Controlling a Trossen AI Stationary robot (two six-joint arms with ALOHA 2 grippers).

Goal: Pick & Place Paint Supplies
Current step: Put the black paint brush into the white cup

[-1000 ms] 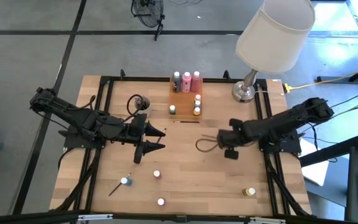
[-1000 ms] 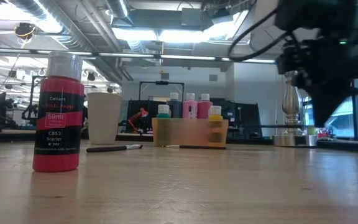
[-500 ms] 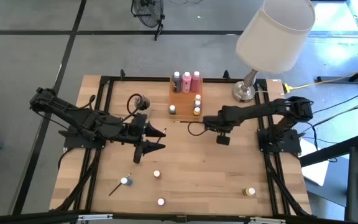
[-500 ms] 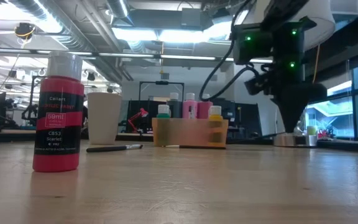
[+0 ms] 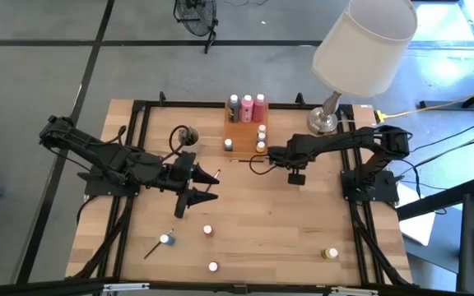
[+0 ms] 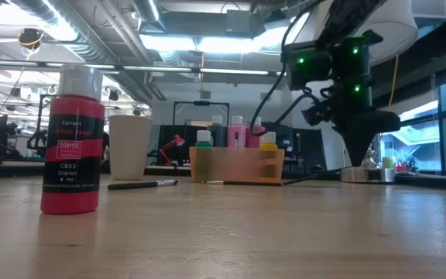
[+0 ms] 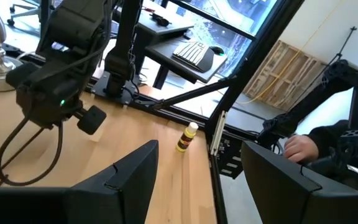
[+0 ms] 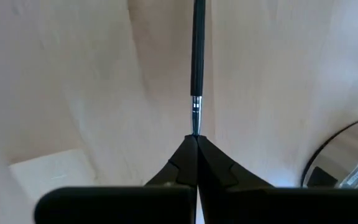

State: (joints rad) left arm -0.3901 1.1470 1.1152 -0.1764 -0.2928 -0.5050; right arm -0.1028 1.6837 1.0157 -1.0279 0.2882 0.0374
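Beside the tray (image 5: 241,130), right fingers (image 8: 194,146) shut, tips gripping a paintbrush (image 8: 197,62) by its bristle end, off the table.

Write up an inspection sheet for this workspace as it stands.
Surface: wooden table, black frame.
Job's things: three bottles and small pots in the orange tray; four loose pots nearer the front; paintbrush lying beside the tray.
Clutter: cup; lamp.
Pincers: left pincer open, empty; right pincer shut, tips gripping a second paintbrush by its bristle end.
Cables: cable loop at the right wrist.
Surroundings: a person's hand beyond the table.
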